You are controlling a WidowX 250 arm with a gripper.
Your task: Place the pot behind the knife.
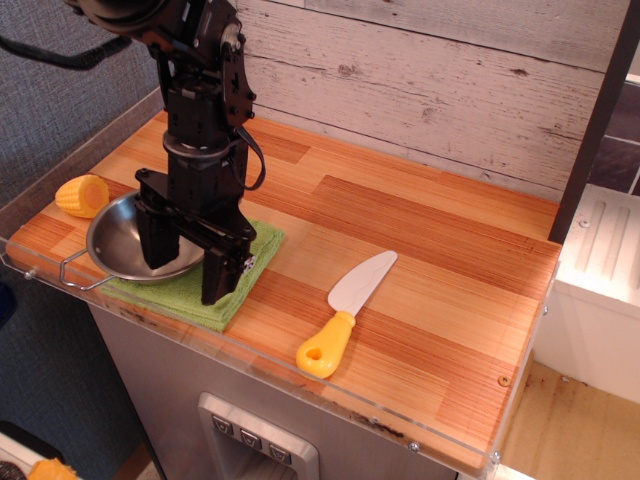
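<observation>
The pot (pixel 118 240), a shallow shiny steel bowl with wire loop handles, sits on a green cloth (pixel 190 290) at the left front of the wooden counter. My black gripper (pixel 188 272) points straight down with its jaws open and straddles the pot's right rim: the left finger stands inside the bowl, the right finger (pixel 220 275) outside it on the cloth. The arm hides the pot's right part. The knife (pixel 345 310), with a cream blade and yellow handle, lies flat to the right, handle toward the front edge.
A yellow corn piece (pixel 82 195) lies left of the pot near the counter's left edge. A whitewashed plank wall (pixel 420 80) runs along the back. A clear acrylic lip (pixel 250 355) borders the counter's front edge.
</observation>
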